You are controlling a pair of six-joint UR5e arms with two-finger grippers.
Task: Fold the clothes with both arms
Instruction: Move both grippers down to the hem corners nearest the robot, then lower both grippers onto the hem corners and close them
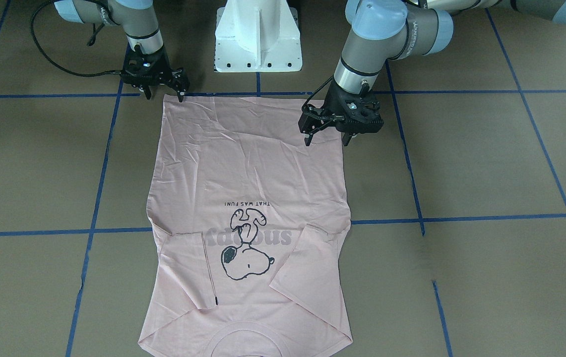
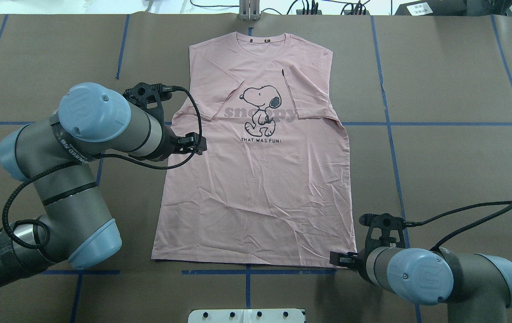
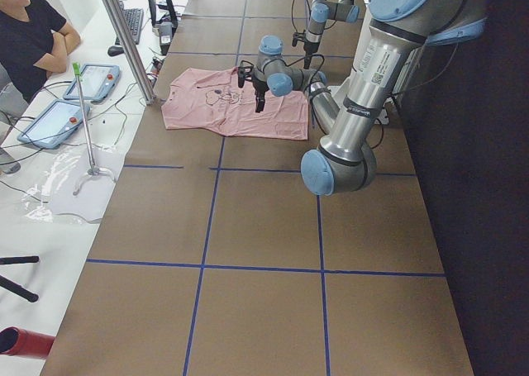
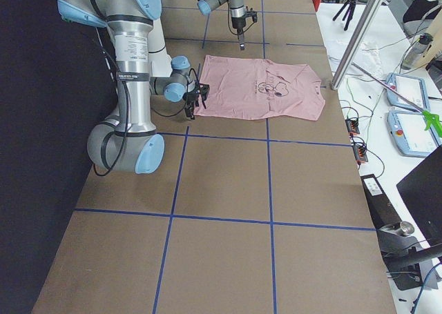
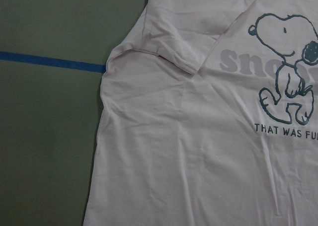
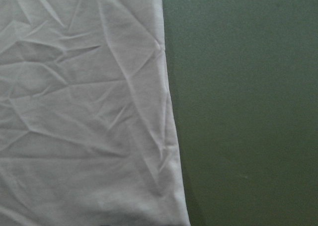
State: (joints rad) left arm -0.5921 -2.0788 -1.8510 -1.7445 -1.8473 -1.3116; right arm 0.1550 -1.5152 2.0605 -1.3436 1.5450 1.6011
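The pale pink T-shirt [image 1: 248,168] lies flat, print side up, on the brown table, with its collar at the far edge from me and both short sleeves folded inward over the front. It also shows in the overhead view [image 2: 256,188]. My left gripper [image 1: 327,141] is open and hovers over the shirt's side edge, partway between the hem and the sleeve. My right gripper [image 1: 164,95] is open and empty at the hem corner nearest my base. The left wrist view shows the folded sleeve and dog print [image 5: 283,72]. The right wrist view shows wrinkled fabric [image 6: 84,112] and its edge.
The white pedestal base [image 1: 258,39] stands just behind the hem. Blue tape lines [image 1: 486,217] cross the brown table. Off the table's far edge are a metal post [image 3: 124,37], tablets [image 3: 91,83] and a seated person [image 3: 33,37].
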